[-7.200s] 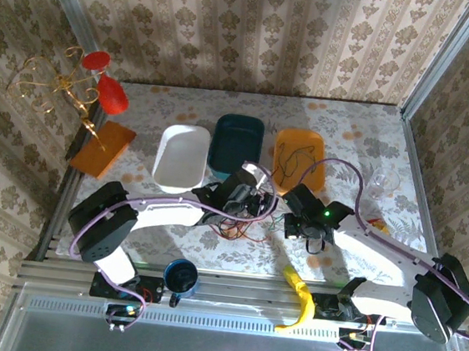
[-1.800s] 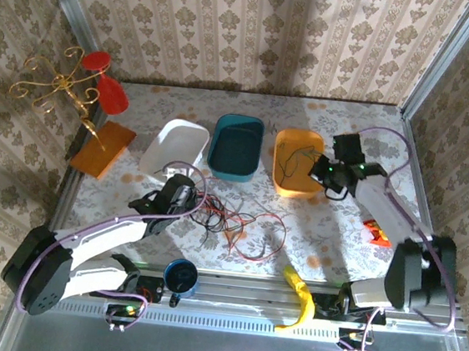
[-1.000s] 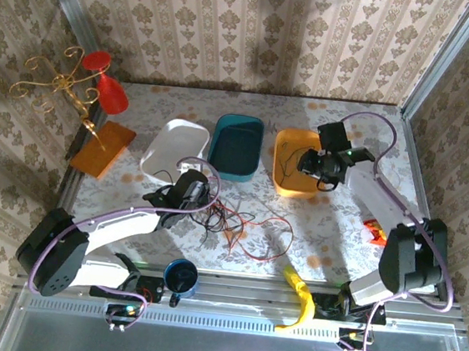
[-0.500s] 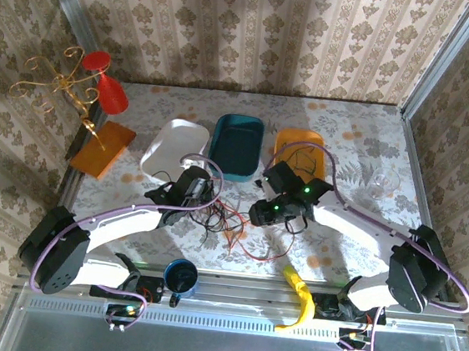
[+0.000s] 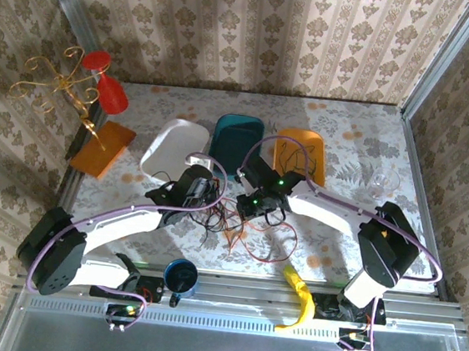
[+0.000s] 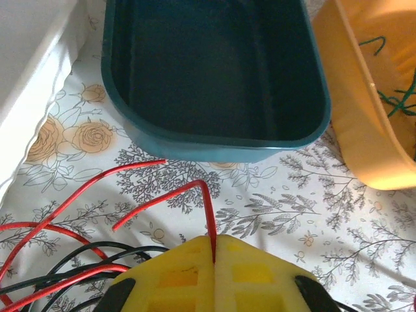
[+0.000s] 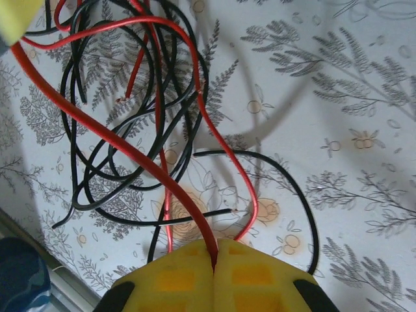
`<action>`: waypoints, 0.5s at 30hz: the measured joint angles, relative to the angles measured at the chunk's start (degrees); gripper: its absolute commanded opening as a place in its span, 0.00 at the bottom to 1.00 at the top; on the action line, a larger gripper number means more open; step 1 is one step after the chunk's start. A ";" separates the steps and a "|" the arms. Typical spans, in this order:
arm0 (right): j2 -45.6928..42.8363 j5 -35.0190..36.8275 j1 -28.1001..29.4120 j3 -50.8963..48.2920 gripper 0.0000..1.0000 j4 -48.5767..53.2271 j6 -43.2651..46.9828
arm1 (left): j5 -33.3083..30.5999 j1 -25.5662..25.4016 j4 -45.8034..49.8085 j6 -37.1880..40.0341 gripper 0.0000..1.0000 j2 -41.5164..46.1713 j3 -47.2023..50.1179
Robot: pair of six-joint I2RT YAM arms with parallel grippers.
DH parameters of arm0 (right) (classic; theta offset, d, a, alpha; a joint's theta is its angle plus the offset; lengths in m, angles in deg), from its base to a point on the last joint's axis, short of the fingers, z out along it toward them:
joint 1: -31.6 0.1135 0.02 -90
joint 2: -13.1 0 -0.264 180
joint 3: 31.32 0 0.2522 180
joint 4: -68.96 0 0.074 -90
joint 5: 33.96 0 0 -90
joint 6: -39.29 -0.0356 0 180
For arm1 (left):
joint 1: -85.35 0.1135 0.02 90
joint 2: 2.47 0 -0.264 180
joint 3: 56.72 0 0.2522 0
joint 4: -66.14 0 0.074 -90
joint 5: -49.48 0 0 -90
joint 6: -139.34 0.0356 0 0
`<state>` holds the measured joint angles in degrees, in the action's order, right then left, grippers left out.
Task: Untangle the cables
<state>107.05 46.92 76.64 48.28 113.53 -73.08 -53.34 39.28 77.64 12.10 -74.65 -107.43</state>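
The cables are a loose tangle of red and black wires (image 5: 241, 231) on the flowered table, between my two grippers. My left gripper (image 5: 205, 191) is at the tangle's left edge. In the left wrist view it (image 6: 214, 240) is shut on a red cable (image 6: 207, 201) that bends up out of the yellow pads. My right gripper (image 5: 252, 204) is over the tangle's top right; in the right wrist view it (image 7: 215, 252) is shut on a thick red cable (image 7: 130, 153) that runs across black loops (image 7: 97, 169). A green cable (image 5: 297, 155) lies in the orange tub (image 5: 318, 161).
A teal tub (image 5: 237, 135) and a white tub (image 5: 168, 148) stand behind the grippers, left of the orange tub. A blue cup (image 5: 180, 277) and a yellow object (image 5: 299, 295) sit at the near edge. A clear glass (image 5: 382, 183) is at right, an orange block (image 5: 103, 147) and a gold stand (image 5: 60, 82) at left.
My right arm has swung from the orange tub down to the tangle and shut on a red cable. The left gripper has stayed shut on its red cable and shifted slightly right.
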 measured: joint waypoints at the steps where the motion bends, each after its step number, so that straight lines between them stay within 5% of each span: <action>1: -0.90 0.42 -0.31 -0.11 0.00 0.02 -0.09 | -0.02 -0.04 -0.22 0.11 0.16 0.44 0.04; 3: -3.98 1.42 -1.51 -0.70 0.00 0.20 -0.11 | -0.04 -0.04 -1.16 0.11 0.19 1.46 0.44; 8: -14.93 3.54 -6.19 -0.98 0.00 1.29 -0.13 | -0.28 -0.04 -3.30 -0.63 0.65 3.56 3.30; 15: -23.50 4.50 -11.06 7.21 0.00 3.67 0.24 | -0.79 -0.04 -4.26 -2.05 0.78 5.46 6.99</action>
<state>83.55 51.42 65.58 55.50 117.20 -72.84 -54.13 39.24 73.38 10.05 -69.18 -100.44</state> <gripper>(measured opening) 0.066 0.769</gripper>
